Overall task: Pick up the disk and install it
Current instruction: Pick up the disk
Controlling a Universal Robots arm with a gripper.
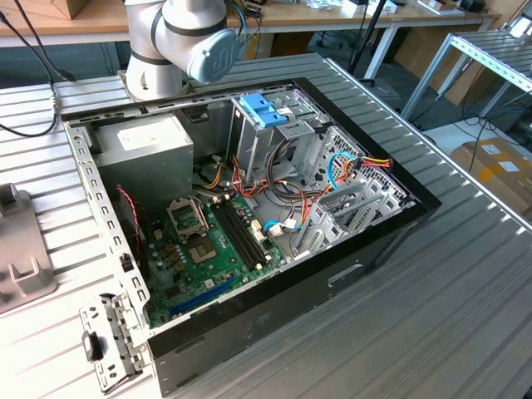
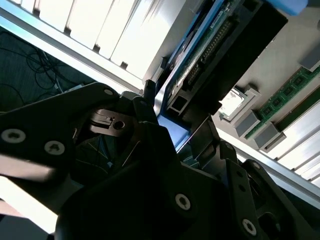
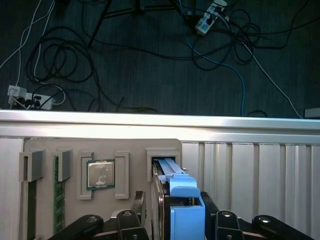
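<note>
The disk [image 3: 182, 192] stands on edge in a slot of a beige parts holder [image 3: 135, 150], its light-blue frame facing the camera. My gripper [image 3: 175, 212] straddles it, with black gripper parts close on both sides. In the second wrist view the disk [image 2: 200, 55] shows its green circuit board and blue frame edge, reaching out from the gripper [image 2: 165, 125]. The exterior view shows the arm's base joints [image 1: 187, 37] behind the open computer case [image 1: 391, 233].
The holder also carries a processor chip [image 3: 101, 174] and a memory stick [image 3: 59, 200]. Beyond the ribbed table's edge [image 3: 160, 120], cables lie on the dark floor. Inside the case are the drive cage with blue tabs [image 1: 264, 108], the power supply [image 1: 145, 145] and the motherboard [image 1: 208, 241].
</note>
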